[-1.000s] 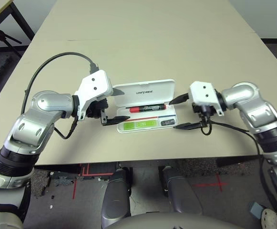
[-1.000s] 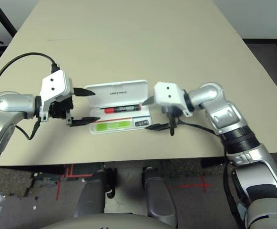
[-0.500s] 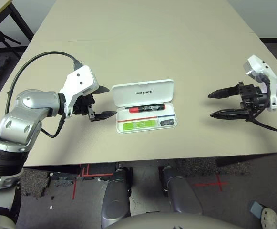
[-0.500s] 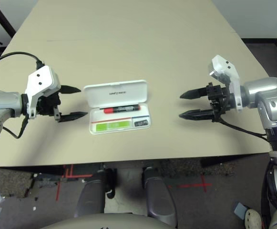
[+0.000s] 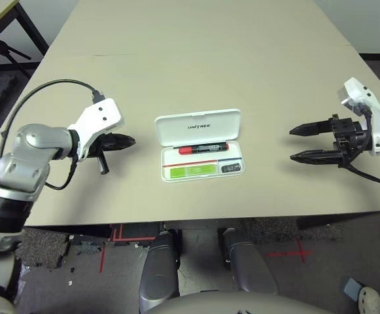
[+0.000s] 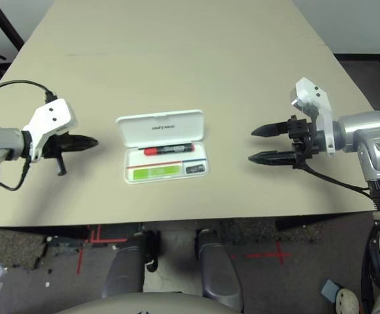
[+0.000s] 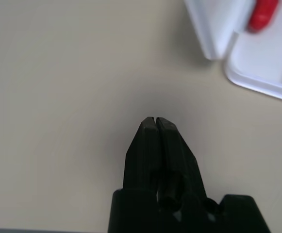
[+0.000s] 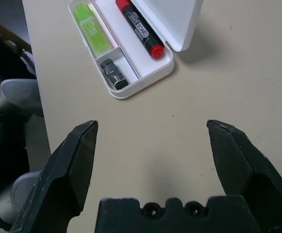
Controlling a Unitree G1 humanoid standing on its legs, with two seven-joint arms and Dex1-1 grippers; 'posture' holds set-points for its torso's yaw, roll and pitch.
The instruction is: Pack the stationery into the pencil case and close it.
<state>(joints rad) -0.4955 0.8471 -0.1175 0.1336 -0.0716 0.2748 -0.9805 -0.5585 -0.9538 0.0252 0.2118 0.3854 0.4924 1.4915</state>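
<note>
Pencil case point(image 5: 170, 157) lies open on the table point(image 5: 261, 72), its lid point(image 5: 176, 129) raised along the hinge at twelve o'clock, taking twelve as away from the robot. Left gripper point(image 7: 156, 118) is at nine o'clock, well apart from the case, its jaws pressed together with nothing between them. Right gripper point(image 8: 152, 123) is at three o'clock, also clear of the case, jaws wide and empty.

Packing looks finished, so the step in hand is probably closing the lid. The closed left jaws would make a good blunt pusher: bring them round behind the lid at twelve, then sweep its upper edge over towards six and press down gently at the front until it seats. A low push could slide the whole case; the right gripper might steady the tray's end at three, staying below the lid's path.

Inside, a divider splits the tray. The marker point(image 5: 203, 148) lies lengthwise in the long compartment on the twelve side, close by the hinge, and should be checked for sitting low enough. Across the divider, the green bar point(image 5: 195, 170) fills much of the compartment towards seven, and the small dark clip point(image 5: 231, 168) has its own pocket towards four.
</note>
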